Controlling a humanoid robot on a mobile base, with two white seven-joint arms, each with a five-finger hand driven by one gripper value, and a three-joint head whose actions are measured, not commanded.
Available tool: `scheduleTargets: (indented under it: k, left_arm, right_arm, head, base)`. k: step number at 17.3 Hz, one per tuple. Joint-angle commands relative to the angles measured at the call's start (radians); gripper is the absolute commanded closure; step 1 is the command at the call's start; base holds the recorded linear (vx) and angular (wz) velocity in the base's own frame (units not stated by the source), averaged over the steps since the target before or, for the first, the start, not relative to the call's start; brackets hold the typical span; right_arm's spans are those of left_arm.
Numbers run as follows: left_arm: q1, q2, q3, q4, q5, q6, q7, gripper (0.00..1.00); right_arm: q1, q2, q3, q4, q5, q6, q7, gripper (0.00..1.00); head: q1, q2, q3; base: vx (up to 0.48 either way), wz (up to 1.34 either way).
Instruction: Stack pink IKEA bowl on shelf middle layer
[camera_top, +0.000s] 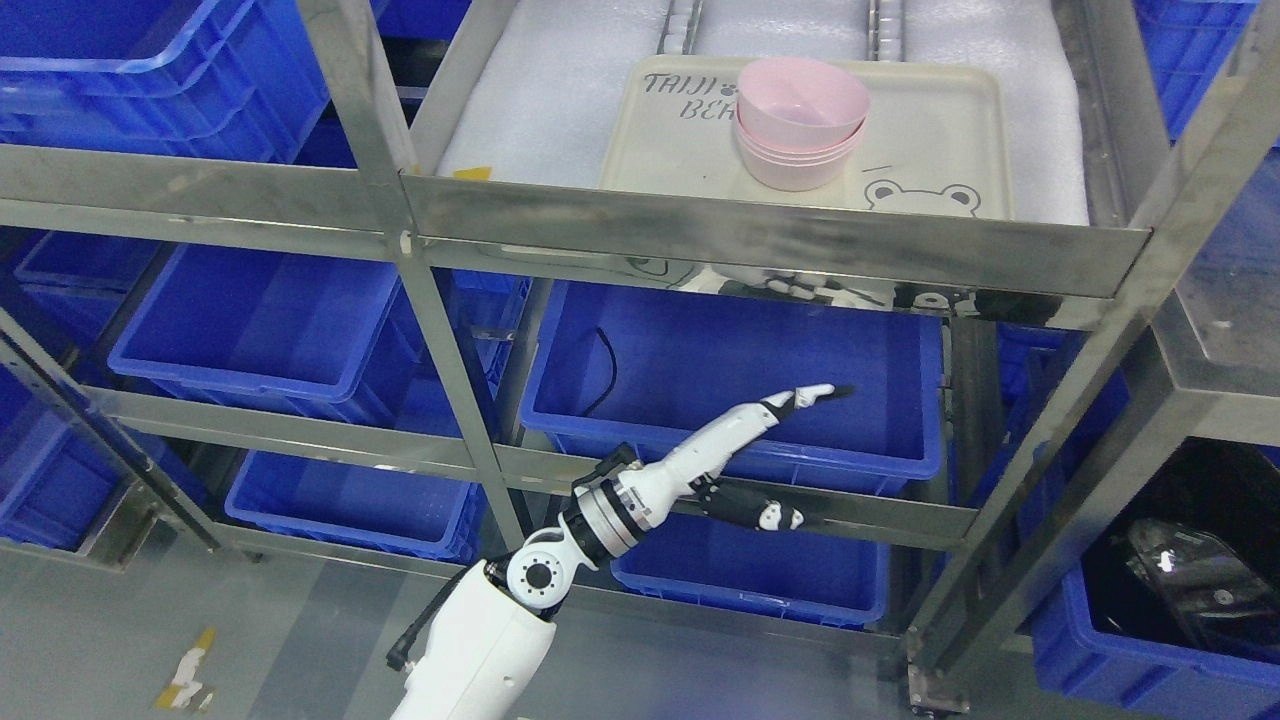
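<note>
A stack of pink bowls (800, 120) stands on a cream tray (930, 150) with bear drawings, on the white-padded shelf layer at the top of the picture. The top bowl sits slightly tilted in the ones below. My left hand (812, 452) reaches up from the bottom edge, well below the tray, in front of the lower blue bin (730, 380). Its fingers (815, 395) are stretched straight out, the thumb is spread downward, and it holds nothing. The right arm is out of view.
The steel front rail (770, 240) of the shelf runs between my hand and the tray. A steel upright (440, 330) stands left of the arm. Blue bins fill the lower layers and neighbouring racks; a black cable (605, 370) lies in the near bin.
</note>
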Motion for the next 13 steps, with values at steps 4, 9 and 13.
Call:
scheduleTargets:
  k: [4, 9, 13]
  left_arm:
    - [0.060, 0.017, 0.240, 0.188, 0.165, 0.126, 0.183, 0.01]
    - [0.058, 0.017, 0.328, 0.180, 0.191, 0.179, 0.181, 0.01]
    - [0.060, 0.017, 0.348, 0.140, 0.191, 0.168, 0.177, 0.00]
  right_arm:
    - [0.023, -0.018, 0.000, -0.017, 0.000, 0.000, 0.000, 0.00]
    - [0.023, -0.018, 0.000, -0.017, 0.000, 0.000, 0.000, 0.00]
    - [0.023, -0.018, 0.000, -0.017, 0.000, 0.000, 0.000, 0.00]
  head:
    - [0.0000, 0.000, 0.000]
    - [0.0000, 0.000, 0.000]
    - [0.0000, 0.000, 0.000]
  base:
    - [0.012, -0.34]
    - [0.013, -0.21]
    - [0.002, -0.02]
